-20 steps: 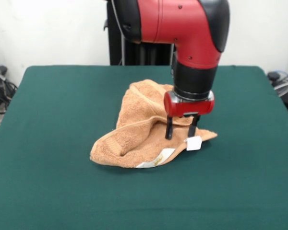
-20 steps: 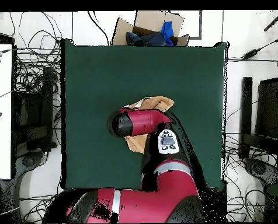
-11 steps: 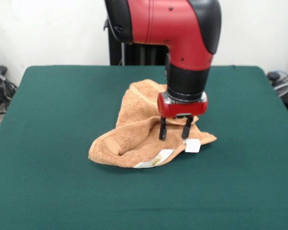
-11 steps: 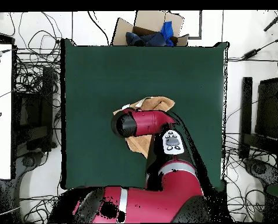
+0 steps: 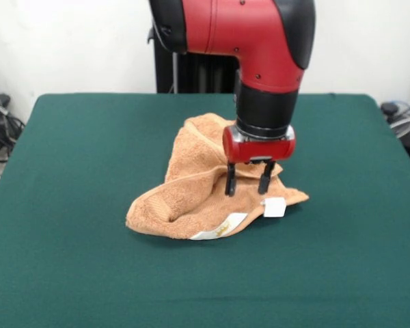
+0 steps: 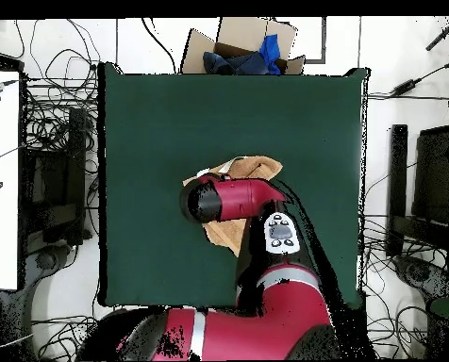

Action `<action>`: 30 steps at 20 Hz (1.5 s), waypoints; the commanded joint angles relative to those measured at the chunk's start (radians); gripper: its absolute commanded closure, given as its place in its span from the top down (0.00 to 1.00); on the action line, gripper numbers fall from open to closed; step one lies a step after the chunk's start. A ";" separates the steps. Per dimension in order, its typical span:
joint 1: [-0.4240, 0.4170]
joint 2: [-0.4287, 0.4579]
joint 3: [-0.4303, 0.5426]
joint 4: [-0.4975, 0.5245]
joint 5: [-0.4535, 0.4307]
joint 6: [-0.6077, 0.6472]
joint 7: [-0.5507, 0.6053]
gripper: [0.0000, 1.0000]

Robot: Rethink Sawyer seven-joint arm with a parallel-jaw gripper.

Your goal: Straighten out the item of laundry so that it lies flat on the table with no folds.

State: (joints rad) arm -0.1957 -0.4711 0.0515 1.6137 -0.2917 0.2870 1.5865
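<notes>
**Ana:** Front view first. The pincer points straight down with its two fingers spread and nothing between them. The tips sit over the towel, close to its right-hand flap; I can't tell whether they touch the cloth.

**Ben:** And the towel itself?

**Ana:** Around the middle of the tabletop, well clear of every edge. It's bunched and doubled over: one fold rises toward the tabletop's far edge, and a rolled lip runs along the side nearest the camera. A white tag sticks out at the corner just below the fingers, and a white label strip shows along the near hem.

**Ben:** Overhead view?

**Ana:** The arm covers most of the towel there; only cloth above and below the wrist shows.

**Ben:** How will it handle?

**Ana:** Judging by the terry, it is soft, light and limp. It won't slip, but it will sag and drag on the felt. I'd pinch a single layer at the tagged corner or hem and draw it outward, not grab the thick middle, which would likely lift the whole heap.
</notes>
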 commanded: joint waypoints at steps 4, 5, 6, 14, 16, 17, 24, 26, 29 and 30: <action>-0.028 0.016 0.009 0.053 0.014 0.045 0.129 1.00; -0.049 0.013 0.018 0.060 0.005 0.036 0.114 1.00; -0.063 0.010 0.021 0.068 0.000 0.033 0.105 1.00; -0.133 0.008 0.001 0.086 -0.056 0.001 0.070 1.00; -0.128 0.017 -0.007 0.084 -0.065 -0.016 0.084 1.00; -0.128 0.020 -0.008 0.085 -0.068 -0.022 0.090 1.00; -0.126 0.035 -0.023 0.082 -0.074 -0.045 0.108 1.00; -0.123 0.044 -0.027 0.077 -0.076 -0.054 0.113 1.00; -0.121 0.054 -0.033 0.069 -0.077 -0.057 0.113 1.00; -0.121 0.054 -0.033 0.067 -0.077 -0.056 0.111 1.00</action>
State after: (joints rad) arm -0.3319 -0.4625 0.0428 1.6532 -0.3125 0.2770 1.5865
